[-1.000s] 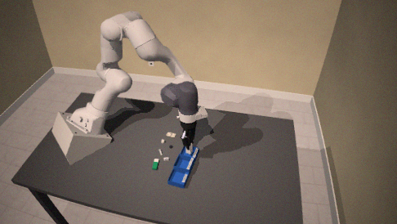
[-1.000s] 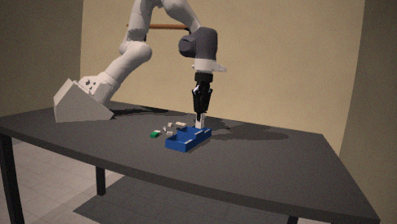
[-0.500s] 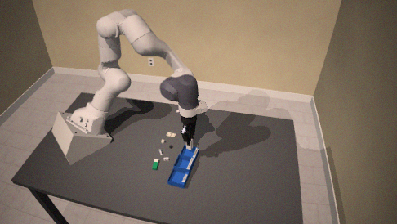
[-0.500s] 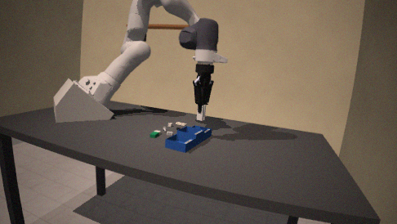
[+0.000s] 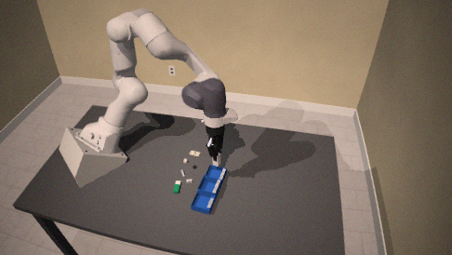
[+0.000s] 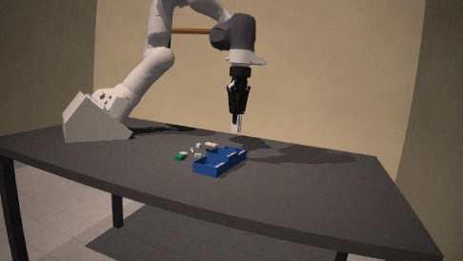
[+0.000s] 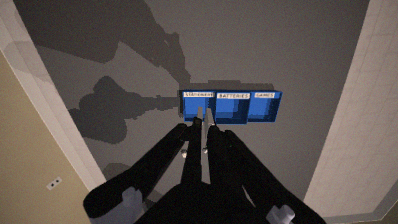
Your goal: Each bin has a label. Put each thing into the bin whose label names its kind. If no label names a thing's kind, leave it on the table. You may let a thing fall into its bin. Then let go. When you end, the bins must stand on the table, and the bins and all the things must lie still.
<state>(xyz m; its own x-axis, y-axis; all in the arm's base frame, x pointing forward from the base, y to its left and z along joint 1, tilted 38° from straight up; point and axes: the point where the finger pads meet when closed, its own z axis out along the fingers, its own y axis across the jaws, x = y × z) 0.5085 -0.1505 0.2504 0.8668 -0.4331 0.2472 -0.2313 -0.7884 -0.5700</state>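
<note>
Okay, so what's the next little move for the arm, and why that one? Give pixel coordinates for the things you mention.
Probably lift the pincer (image 5: pixel 216 163) (image 6: pixel 236 130) (image 7: pixel 203 113) slightly and ease it toward the loose things on the base side of the blue bins (image 5: pixel 201 209) (image 6: pixel 204 169) (image 7: pixel 234 107). It looks shut with nothing held, and a green-and-white piece (image 5: pixel 177 187) (image 6: pixel 180 156) and several smaller ones lie outside the bins.

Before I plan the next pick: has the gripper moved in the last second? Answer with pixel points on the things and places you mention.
Yes. The gripper (image 5: pixel 216 161) (image 6: pixel 236 128) (image 7: pixel 203 113) has risen: in the exterior view its fingertips stand higher above the bins (image 5: pixel 201 209) (image 6: pixel 205 170) (image 7: pixel 233 108).
</note>
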